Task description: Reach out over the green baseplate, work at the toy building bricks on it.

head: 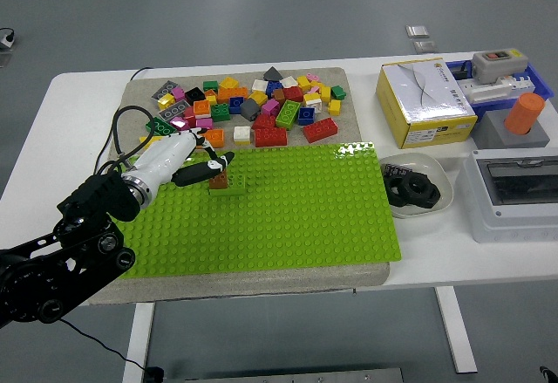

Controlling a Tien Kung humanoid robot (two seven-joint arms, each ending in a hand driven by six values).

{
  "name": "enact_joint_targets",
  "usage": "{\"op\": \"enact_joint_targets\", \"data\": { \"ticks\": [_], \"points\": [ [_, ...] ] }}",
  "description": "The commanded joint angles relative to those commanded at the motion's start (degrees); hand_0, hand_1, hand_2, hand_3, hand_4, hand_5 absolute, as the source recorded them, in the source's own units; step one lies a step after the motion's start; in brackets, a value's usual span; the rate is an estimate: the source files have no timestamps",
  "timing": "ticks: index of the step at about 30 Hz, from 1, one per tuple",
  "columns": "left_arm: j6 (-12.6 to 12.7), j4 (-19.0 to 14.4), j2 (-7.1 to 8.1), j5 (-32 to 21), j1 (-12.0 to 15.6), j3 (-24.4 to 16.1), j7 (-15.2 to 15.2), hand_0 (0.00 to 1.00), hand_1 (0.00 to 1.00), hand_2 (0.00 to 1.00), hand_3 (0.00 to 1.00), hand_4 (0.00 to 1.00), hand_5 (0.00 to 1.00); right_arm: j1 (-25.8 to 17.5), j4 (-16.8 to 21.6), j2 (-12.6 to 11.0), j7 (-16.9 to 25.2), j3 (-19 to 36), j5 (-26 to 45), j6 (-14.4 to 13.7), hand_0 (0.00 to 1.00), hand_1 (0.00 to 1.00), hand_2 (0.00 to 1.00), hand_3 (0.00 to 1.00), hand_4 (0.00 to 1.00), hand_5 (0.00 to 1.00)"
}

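Observation:
A green baseplate lies on a grey mat in the middle of the table. On its far left stands a small stack: a brown brick on a green brick. My left hand, white with black fingers, reaches in from the lower left over the plate. Its fingers are stretched out and their tips are just above the brown brick. I cannot see them closed around it. A pile of loose coloured bricks lies on the mat behind the plate. My right arm is out of view.
At the right stand a yellow box, a white bowl with black parts, a grey electrical box and an orange cylinder on a grey block. A black cable loops from my left arm over the mat.

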Motion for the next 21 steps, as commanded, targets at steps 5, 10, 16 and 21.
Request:
{"op": "enact_joint_targets", "data": {
  "ticks": [5, 10, 16, 21],
  "points": [
    [0.0, -0.4, -0.08, 0.3, 0.1, 0.5, 0.3, 0.998, 0.998, 0.978, 0.584, 0.698, 0.998, 0.0, 0.0, 0.0, 0.0, 0.0, 0.0, 0.0, 0.679, 0.666, 0.692, 0.771, 0.896, 0.957],
    [0.0, -0.6, -0.10, 0.0, 0.2, 0.8, 0.6, 0.998, 0.998, 0.972, 0.585, 0.693, 0.998, -0.1, 0.0, 0.0, 0.0, 0.1, 0.0, 0.0, 0.678, 0.666, 0.692, 0.772, 0.896, 0.957],
    [0.1, -0.4, -0.23, -0.4, 0.2, 1.2, 0.7, 0.998, 0.998, 0.968, 0.585, 0.692, 0.998, 0.0, 0.0, 0.0, 0.0, 0.0, 0.0, 0.0, 0.679, 0.666, 0.692, 0.772, 0.896, 0.958],
    [0.3, 0.8, -0.33, -0.8, 0.3, 1.2, 0.5, 0.998, 0.998, 0.964, 0.586, 0.689, 0.998, 0.0, 0.0, 0.1, 0.1, -0.2, 0.3, 0.1, 0.679, 0.667, 0.691, 0.771, 0.896, 0.958]
  ]
}}
